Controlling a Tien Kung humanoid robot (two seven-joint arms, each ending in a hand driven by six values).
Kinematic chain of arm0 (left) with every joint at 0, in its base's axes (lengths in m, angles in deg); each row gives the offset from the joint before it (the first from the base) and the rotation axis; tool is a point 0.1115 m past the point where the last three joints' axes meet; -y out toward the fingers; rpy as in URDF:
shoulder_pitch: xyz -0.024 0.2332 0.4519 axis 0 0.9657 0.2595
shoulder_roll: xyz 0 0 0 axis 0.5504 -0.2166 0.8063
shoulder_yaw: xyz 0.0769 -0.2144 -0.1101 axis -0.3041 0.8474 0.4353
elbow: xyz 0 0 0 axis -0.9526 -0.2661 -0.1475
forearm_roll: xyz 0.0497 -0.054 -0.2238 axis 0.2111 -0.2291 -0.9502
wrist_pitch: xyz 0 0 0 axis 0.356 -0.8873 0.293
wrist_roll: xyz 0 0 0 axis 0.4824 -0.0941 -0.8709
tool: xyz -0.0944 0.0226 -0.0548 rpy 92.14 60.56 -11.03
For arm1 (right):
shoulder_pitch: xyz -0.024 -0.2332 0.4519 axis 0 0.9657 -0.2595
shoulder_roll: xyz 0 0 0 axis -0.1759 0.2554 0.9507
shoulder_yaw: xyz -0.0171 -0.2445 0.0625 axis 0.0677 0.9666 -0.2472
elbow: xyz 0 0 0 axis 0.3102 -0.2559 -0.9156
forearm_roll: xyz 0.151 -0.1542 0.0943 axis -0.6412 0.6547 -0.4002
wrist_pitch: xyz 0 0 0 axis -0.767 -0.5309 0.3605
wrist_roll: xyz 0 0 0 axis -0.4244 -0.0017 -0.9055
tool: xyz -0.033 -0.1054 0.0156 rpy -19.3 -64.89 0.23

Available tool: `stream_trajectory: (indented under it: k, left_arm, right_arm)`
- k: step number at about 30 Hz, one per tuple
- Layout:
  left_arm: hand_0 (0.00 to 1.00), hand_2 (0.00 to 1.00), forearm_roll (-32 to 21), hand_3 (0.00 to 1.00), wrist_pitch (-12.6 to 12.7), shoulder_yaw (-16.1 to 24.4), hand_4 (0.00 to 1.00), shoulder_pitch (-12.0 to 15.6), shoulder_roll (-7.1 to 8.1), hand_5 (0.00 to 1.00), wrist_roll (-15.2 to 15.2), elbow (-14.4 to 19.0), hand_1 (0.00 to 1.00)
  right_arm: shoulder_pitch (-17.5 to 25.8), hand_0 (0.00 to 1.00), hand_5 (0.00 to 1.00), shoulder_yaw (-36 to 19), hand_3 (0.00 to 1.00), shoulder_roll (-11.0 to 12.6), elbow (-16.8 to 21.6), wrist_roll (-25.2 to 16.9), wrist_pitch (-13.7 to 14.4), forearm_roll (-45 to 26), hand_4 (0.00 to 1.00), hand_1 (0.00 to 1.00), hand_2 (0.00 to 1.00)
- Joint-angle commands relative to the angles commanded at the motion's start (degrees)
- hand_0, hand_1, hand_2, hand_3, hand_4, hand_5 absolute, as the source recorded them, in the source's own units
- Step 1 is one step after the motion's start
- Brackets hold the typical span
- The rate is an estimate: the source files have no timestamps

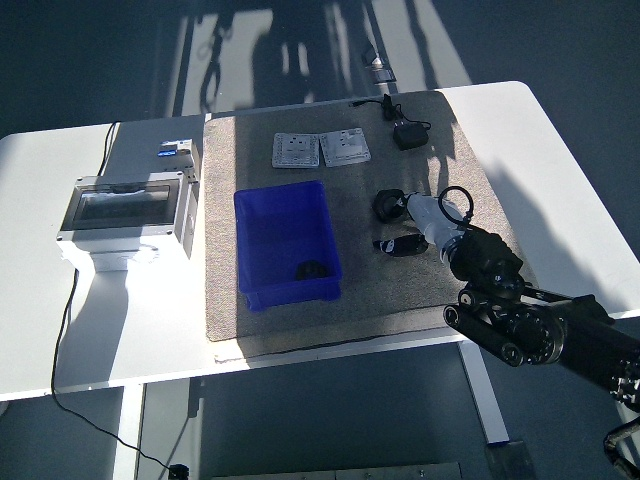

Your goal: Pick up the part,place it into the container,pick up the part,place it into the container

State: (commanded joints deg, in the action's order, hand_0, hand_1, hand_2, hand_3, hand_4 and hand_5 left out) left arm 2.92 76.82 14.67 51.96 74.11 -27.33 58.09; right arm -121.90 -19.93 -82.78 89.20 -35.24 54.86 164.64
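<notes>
1. White table (560,160) carries a tan mat (350,290), and the blue container (285,243) sits left of the mat's middle.
2. Grey electrical box (125,212) with a clear lid stands on the table left of the container, off the mat.
3. Black right arm (540,325) reaches in from the lower right, its right hand (425,212) well right of the container.
4. Its fingers are apart; the hand touches a round black part (388,204).
5. Two grey switch plates (320,149) lie beyond the container; a black adapter (408,134) lies further right.
6. The hand's other dark finger is right of the container, just below the round part.
7. One small dark part (312,268) rests inside the container, at its near right corner.
</notes>
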Motion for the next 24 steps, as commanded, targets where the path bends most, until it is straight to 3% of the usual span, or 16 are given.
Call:
stream_trajectory:
  k: [3, 4, 9, 10, 15, 16, 24]
  left_arm:
    - [0.609, 0.516, 0.1, 0.617, 0.0, 0.1, 0.653, 0.0, 0.00, 0.824, 0.0, 0.0, 0.304]
    - [0.608, 0.515, 0.1, 0.617, 0.1, 0.1, 0.653, 0.0, -0.01, 0.824, -0.1, 0.0, 0.304]
    - [0.608, 0.515, -0.1, 0.617, 0.2, 0.0, 0.653, 0.0, 0.00, 0.824, -0.1, 0.0, 0.304]
    - [0.607, 0.514, 0.0, 0.616, 0.2, 0.0, 0.653, 0.0, 0.00, 0.825, -0.2, 0.0, 0.302]
    - [0.607, 0.514, 0.4, 0.616, 0.2, 0.0, 0.653, -0.1, -0.12, 0.825, -0.2, 0.0, 0.302]
    - [0.608, 0.514, 0.4, 0.617, 0.3, 0.0, 0.651, -0.1, -0.15, 0.827, -0.2, 0.0, 0.302]
    - [0.608, 0.514, 0.4, 0.617, 0.4, 0.0, 0.652, 0.0, -0.36, 0.829, -0.2, 0.0, 0.302]
  right_arm:
    - [0.0, 0.896, 0.446, 0.2, 0.816, 0.0, 0.0, -0.3, 1.2, 0.3, 0.868, 0.799, 0.812]
    - [0.1, 0.859, 0.429, 0.3, 0.689, 0.0, 0.0, -0.4, 1.6, 0.4, 0.824, 0.750, 0.734]
    - [0.4, 0.859, 0.429, 1.1, 0.689, -0.1, 0.5, -1.3, 4.1, 2.3, 0.824, 0.750, 0.734]
    - [0.5, 0.789, 0.163, 1.4, 0.516, -0.1, 0.7, -1.5, 4.7, 2.8, 0.649, 0.652, 0.578]
    - [0.9, 0.789, 0.163, 2.9, 0.516, -0.4, 1.1, -2.3, 6.5, 3.6, 0.649, 0.652, 0.578]
    - [1.0, 0.747, 0.035, 3.3, 0.400, -0.4, 1.1, -2.6, 6.9, 3.5, 0.638, 0.556, 0.445]
    - [1.6, 0.727, 0.002, 4.6, 0.387, -0.7, 0.7, -3.8, 8.7, 3.1, 0.616, 0.520, 0.410]
